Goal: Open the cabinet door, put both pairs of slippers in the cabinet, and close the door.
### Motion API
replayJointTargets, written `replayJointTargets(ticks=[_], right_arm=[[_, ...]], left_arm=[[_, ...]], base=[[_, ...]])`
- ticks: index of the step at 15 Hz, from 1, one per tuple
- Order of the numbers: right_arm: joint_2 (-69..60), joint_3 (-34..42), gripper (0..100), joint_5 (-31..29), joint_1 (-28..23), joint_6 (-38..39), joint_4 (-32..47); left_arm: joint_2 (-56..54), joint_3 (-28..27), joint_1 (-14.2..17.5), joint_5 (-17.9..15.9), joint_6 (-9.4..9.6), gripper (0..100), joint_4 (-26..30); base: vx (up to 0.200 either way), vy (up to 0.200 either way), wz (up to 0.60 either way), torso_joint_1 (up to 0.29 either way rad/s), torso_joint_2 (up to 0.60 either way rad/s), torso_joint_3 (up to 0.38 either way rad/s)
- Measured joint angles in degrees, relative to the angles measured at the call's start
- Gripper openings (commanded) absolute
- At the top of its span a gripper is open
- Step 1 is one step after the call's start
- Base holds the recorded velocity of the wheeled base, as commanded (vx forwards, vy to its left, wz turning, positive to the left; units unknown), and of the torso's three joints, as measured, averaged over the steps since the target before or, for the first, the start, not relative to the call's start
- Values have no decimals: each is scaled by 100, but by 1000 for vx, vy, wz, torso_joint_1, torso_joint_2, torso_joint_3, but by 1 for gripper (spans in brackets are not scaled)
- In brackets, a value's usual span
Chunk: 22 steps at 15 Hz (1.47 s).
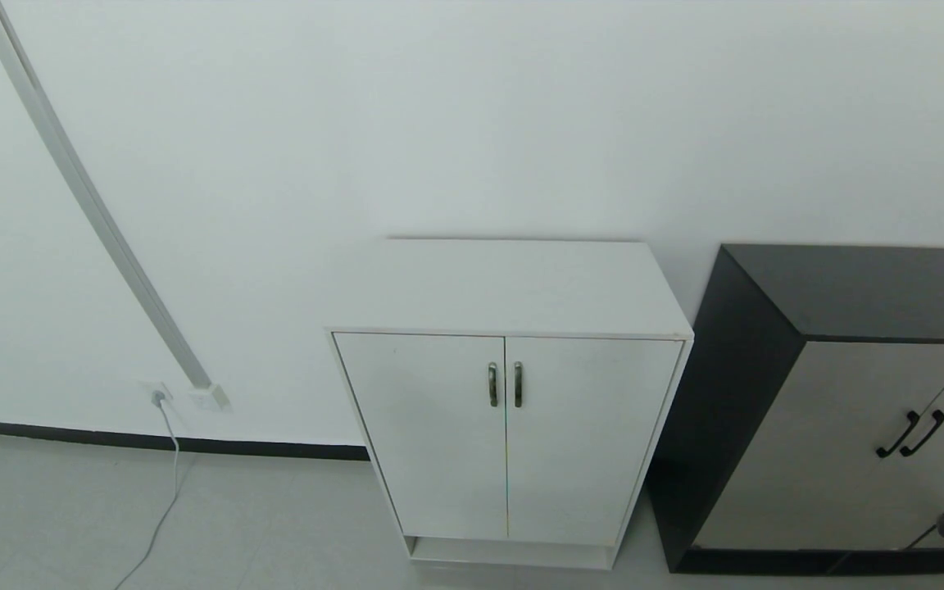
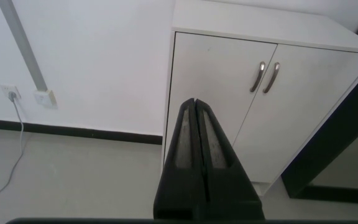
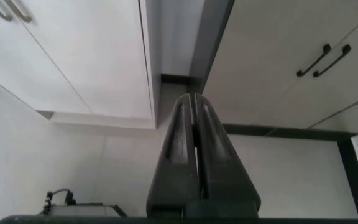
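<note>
Nearest, left claw (image 2: 195, 109) and right claw (image 3: 195, 102) were pinched shut, empty. The white cabinet (image 1: 505, 442) stood ahead of left claw, well apart, doors closed. Best bet was spreading the claw, hooking one handle (image 1: 493, 384), pulling along the hinge arc.

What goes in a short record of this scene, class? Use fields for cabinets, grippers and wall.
white cabinet: against the wall, both doors shut
handles: two, side by side where the doors meet
black cabinet: right of the white one, doors shut
left gripper: shut, empty
right gripper: shut, empty
socket: low on wall, cable plugged in
</note>
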Motion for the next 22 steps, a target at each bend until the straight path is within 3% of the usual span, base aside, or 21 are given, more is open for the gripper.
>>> replayJointTargets(ticks=[6,9,13,17,22], right_arm=[[-1744,-12,0,842,11,2,2068],[-2395,-23,0,1181,18,7,2622],[-2717,-11,0,1218,33,9,2767],[-3255,-41,0,1568,51,9,3510],[-3616,-84,0,1473,-500,-155,3526]], left_arm=[[0,0,-2,0,0,0,-2],[0,0,0,-2,0,0,0],[0,0,-2,0,1,0,-2],[0,0,0,0,6,0,0],[0,0,0,0,1,0,-2]], base=[[0,0,0,0,0,0],[0,0,0,0,0,0],[0,0,0,0,0,0],[0,0,0,0,0,0],[0,0,0,0,0,0]])
